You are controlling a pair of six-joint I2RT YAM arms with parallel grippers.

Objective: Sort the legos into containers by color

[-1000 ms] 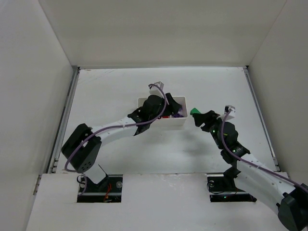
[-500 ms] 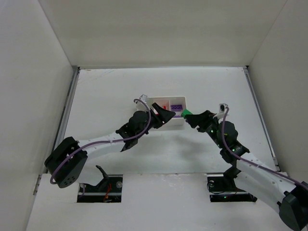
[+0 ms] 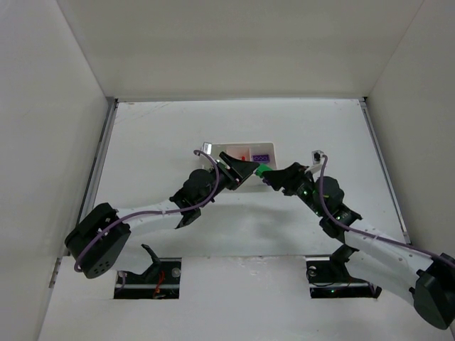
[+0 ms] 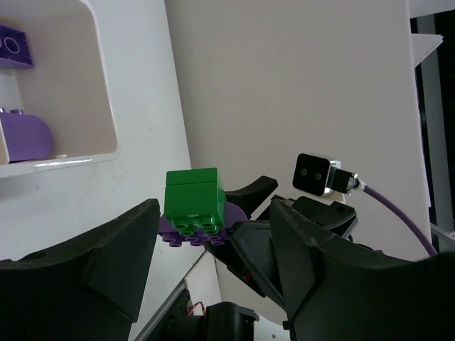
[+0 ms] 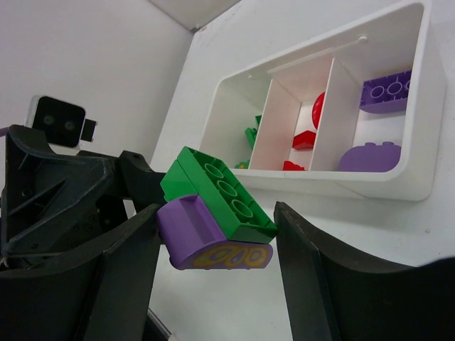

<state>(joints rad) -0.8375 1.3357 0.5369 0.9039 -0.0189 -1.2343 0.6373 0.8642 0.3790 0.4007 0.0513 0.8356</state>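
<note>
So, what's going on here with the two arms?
The right gripper holds a green brick stuck onto a purple piece, close to the white tray. The left gripper faces it with jaws open either side of the pair, not gripping. The tray's three compartments hold green pieces, red pieces and purple bricks, one colour each.

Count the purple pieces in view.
3. A studded purple brick and a rounded purple piece lie in the tray's end compartment; a purple block, joined to a green brick, sits in the right gripper. Others may be hidden.
</note>
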